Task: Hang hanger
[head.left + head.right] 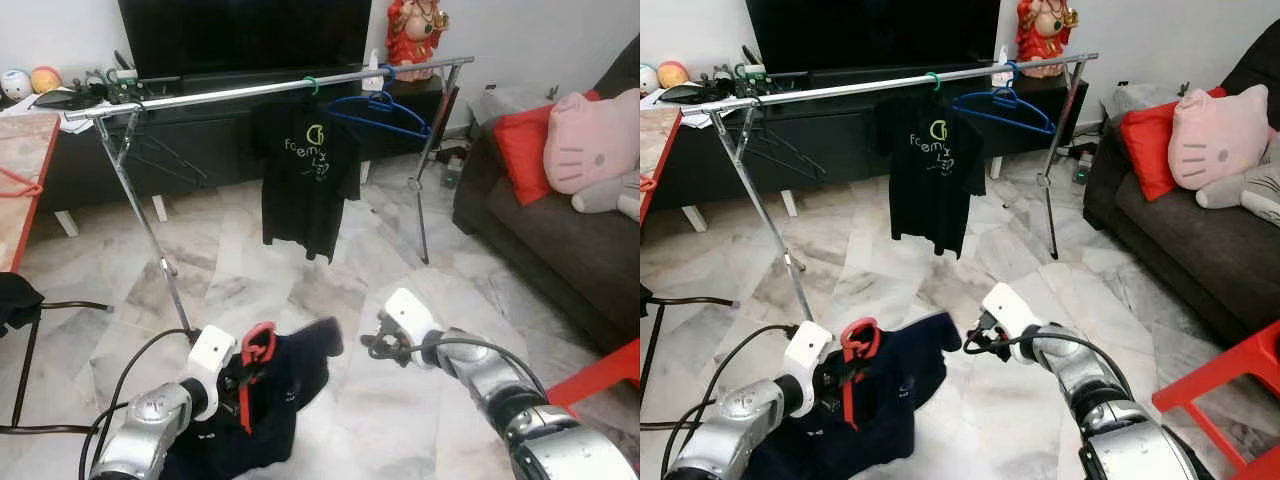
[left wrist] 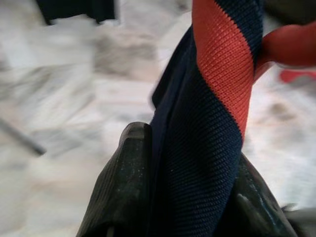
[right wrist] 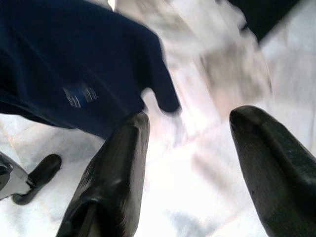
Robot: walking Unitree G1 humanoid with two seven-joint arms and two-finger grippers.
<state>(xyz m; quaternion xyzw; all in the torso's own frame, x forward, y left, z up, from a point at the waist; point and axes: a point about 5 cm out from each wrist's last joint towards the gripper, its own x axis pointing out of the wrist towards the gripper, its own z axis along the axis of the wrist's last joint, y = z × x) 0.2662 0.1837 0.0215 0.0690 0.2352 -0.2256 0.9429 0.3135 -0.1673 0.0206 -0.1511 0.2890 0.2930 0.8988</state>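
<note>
Marble floor tiles [image 1: 250,280] spread across a living room, and on them stands a silver clothes rail [image 1: 260,90], which serves as the landmark here. Well in front of that rail and low down, the red hanger [image 1: 256,345] sits with its hook uppermost, carrying a navy shirt [image 1: 275,400] with a red stripe at the collar. The left gripper [image 1: 240,375] has its black fingers [image 2: 123,197] clamped on the shirt's collar fabric and the hanger beneath it, as the left wrist view shows the knitted cloth pinched between them. The shirt droops from that grip toward the floor, one sleeve sticking out toward the right gripper.

The right gripper [image 1: 975,340] hovers just beside that sleeve, also well short of the rail, with its fingers [image 3: 113,173] spread wide and nothing between them; the right wrist view looks down past them at the navy cloth and pale tiles.

On the rail itself hangs a black T-shirt [image 1: 305,175] with green lettering, on a green hook near the middle. A bare blue hanger [image 1: 380,110] hangs further along toward the rail's right end, and a dark wire hanger [image 1: 165,155] hangs near its left end. Behind the rail stands a black TV cabinet [image 1: 200,130] with a large dark screen [image 1: 245,30]. Right of the rail is a dark sofa [image 1: 540,230] bearing a red cushion [image 1: 520,150] and a pink cat-faced pillow [image 1: 590,140]. Left of the rail is the edge of a reddish table [image 1: 20,170].
</note>
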